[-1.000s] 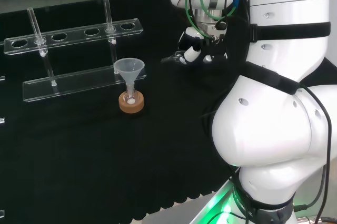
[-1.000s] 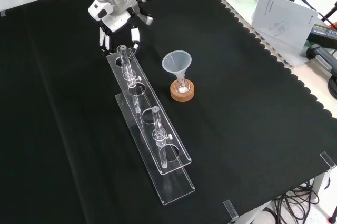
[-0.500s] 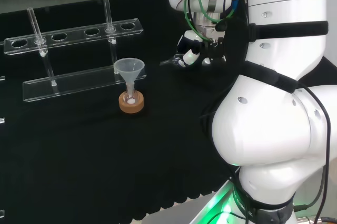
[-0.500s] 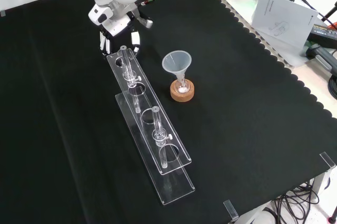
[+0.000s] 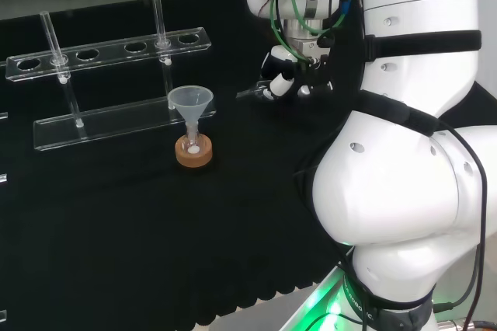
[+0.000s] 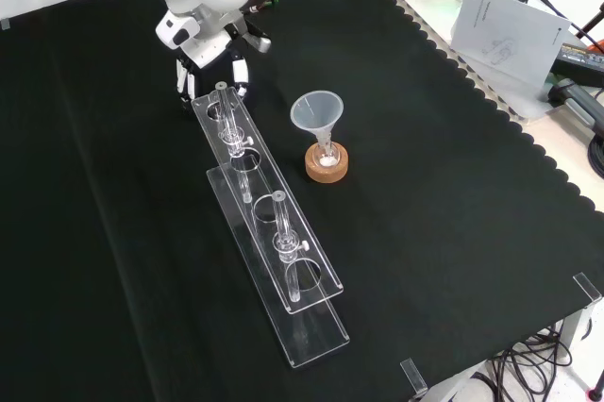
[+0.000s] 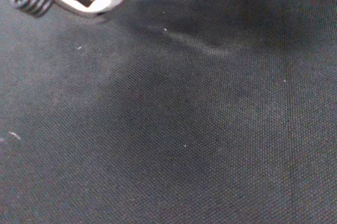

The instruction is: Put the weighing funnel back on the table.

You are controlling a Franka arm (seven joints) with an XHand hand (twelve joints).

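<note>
Hand (image 6: 209, 48): one, low over the black cloth (image 6: 453, 194), at the upper end of the rack (image 6: 319, 331) in the front view. Partly closed; whether holding the weighing funnel cannot be told.
Rack: one, clear; tubes (image 6: 229, 133): two, upright.
Funnel (image 6: 316, 111): one, stem in one small flask (image 6: 327, 159) on one cork ring (image 6: 327, 172).
Beyond the cloth's scalloped edge: paper sheet (image 6: 505, 25), cables (image 6: 528, 364).

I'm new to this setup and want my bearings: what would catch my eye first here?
The arm's white links dominate the head view's right. On the black cloth, the funnel stands mouth up in a flask on a cork ring, beside a clear rack holding tubes; the hand is at the rack's far end.
</note>
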